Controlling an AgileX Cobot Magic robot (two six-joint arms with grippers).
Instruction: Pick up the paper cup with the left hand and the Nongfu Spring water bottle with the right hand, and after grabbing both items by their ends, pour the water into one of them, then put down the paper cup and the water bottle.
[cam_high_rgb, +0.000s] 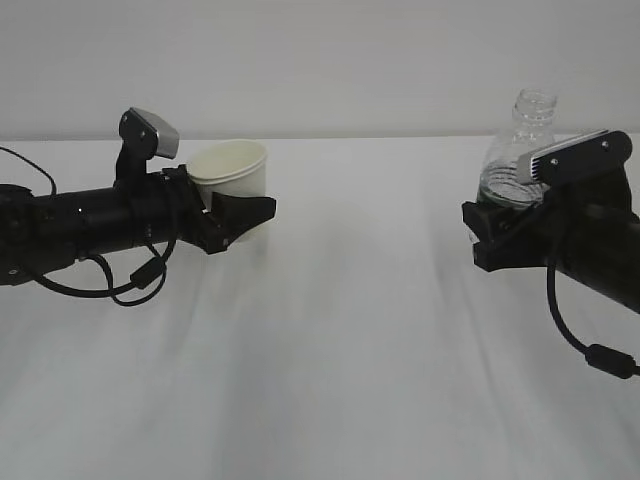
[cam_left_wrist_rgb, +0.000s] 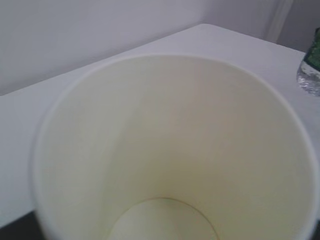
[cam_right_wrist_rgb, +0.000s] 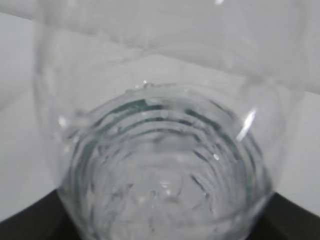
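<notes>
Nongfu Spring water bottle (cam_high_rgb: 516, 150), small, clear, ribbed plastic with no cap, is held upright above the right of the white desk (cam_high_rgb: 340, 330), its lower body clasped in the partly spread jaws of the black right end effector (cam_high_rgb: 487, 232); some water sits in its lower part, seen through the clear wall in the right wrist view (cam_right_wrist_rgb: 160, 170). Well apart at the left, the small white tapered paper cup (cam_high_rgb: 233, 176) sits upright in the black left end effector (cam_high_rgb: 243, 222), whose jaws are closed around its base. Its pale cream inside (cam_left_wrist_rgb: 170, 150) looks empty.
</notes>
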